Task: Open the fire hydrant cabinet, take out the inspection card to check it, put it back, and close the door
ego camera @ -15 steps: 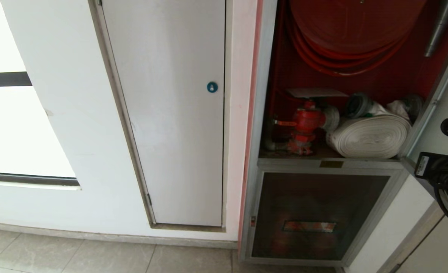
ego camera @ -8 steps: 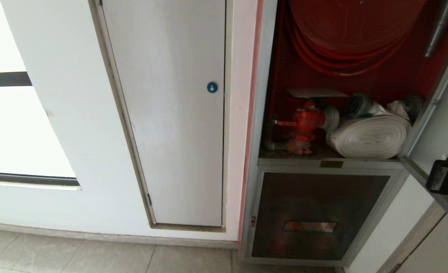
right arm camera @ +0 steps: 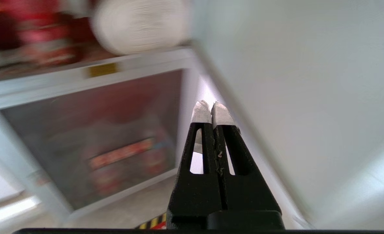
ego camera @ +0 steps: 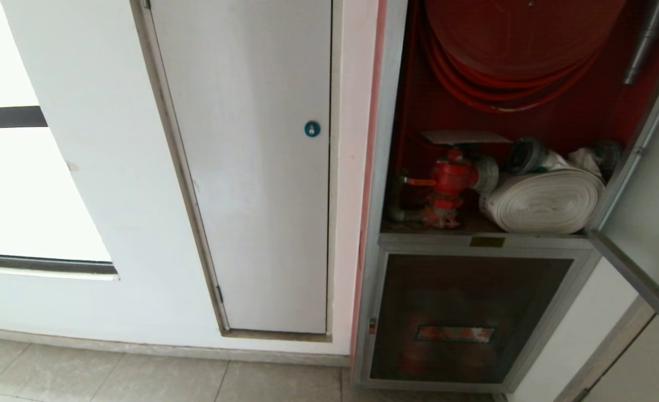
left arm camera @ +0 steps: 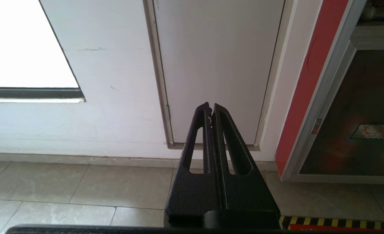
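Note:
The fire hydrant cabinet (ego camera: 382,167) stands open, red inside, with a red hose reel (ego camera: 508,50), a red hydrant valve (ego camera: 449,178) and a white rolled hose (ego camera: 544,201). The inspection card (ego camera: 463,137) lies flat on top of the valve. The door (ego camera: 650,234) is swung out to the right. My right gripper (right arm camera: 211,104) is out of the head view; in its wrist view it is shut and empty, its white-taped tips pointing low beside the door (right arm camera: 292,81). My left gripper (left arm camera: 210,105) is parked, shut and empty, facing the wall.
A plain white door (ego camera: 251,167) with a blue round lock (ego camera: 312,128) is set in the wall left of the cabinet. Below the hydrant shelf is a smaller dark panel (ego camera: 463,312) with a reddish label. Grey floor tiles (ego camera: 139,379) run along the wall.
My right arm has dropped down and to the right, out of the head view's right edge. Card, door and cabinet contents have not moved.

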Robot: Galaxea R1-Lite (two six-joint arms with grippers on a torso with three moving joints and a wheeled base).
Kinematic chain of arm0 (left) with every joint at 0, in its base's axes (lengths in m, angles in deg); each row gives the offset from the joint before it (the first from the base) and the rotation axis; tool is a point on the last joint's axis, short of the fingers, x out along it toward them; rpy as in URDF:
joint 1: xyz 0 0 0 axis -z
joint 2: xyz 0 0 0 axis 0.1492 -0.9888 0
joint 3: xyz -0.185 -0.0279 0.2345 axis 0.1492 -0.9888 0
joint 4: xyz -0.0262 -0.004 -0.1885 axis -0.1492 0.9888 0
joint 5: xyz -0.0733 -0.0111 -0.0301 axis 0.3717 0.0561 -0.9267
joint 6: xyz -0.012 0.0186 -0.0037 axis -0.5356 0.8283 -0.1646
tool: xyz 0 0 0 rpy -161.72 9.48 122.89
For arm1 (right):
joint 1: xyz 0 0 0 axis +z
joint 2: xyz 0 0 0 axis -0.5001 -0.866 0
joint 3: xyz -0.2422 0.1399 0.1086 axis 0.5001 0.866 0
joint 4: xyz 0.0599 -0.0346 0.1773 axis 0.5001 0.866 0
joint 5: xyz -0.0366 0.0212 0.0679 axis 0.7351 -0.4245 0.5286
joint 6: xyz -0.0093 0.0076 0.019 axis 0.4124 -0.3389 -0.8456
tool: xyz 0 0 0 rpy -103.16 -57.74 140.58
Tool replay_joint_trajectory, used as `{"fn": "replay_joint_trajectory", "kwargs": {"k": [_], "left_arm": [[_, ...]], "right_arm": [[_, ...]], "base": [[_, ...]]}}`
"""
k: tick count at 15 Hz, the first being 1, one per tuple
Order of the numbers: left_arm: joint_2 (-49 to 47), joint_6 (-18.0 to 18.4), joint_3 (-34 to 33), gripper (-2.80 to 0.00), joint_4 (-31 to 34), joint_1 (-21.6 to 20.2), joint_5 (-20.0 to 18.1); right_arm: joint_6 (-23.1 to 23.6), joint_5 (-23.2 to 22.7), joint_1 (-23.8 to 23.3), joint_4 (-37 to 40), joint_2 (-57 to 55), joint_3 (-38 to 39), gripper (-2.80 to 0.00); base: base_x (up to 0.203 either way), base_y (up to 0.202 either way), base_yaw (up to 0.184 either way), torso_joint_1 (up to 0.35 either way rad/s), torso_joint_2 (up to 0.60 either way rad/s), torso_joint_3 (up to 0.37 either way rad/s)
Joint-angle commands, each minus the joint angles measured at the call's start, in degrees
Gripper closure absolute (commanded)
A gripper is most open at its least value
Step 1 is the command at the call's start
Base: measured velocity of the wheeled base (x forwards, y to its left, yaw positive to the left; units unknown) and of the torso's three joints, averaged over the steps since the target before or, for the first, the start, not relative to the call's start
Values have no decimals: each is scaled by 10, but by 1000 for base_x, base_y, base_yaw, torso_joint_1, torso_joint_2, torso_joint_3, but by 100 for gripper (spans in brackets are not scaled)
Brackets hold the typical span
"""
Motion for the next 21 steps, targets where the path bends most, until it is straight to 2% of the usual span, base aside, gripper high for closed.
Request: {"fn": "replay_joint_trajectory", "kwargs": {"k": [1,4,7,8,10,13,17,21], "left_arm": [[0,0,-4,0,0,0,0],[0,0,-4,0,0,0,0],[0,0,-4,0,0,0,0],[0,0,-4,0,0,0,0],[0,0,-4,0,0,1,0],[0,0,-4,0,0,0,0],[0,0,-4,0,0,1,0],[0,1,-4,0,0,1,0]], "right_arm": [[-1,2,-34,18,103,19,0],[1,0,-53,74,185,44,0],[13,-36,-69,93,273,98,0],[14,-68,-70,94,300,106,0],[15,-190,-70,102,354,126,0],[15,-321,-69,106,406,177,0],[16,-402,-68,37,408,244,0],[30,-428,-68,98,408,244,0]], "base": [[0,0,0,0,0,0],[0,0,0,0,0,0],[0,0,0,0,0,0],[0,0,0,0,0,0],[0,0,0,0,0,0],[0,0,0,0,0,0],[0,0,0,0,0,0],[0,0,0,0,0,0]]}}
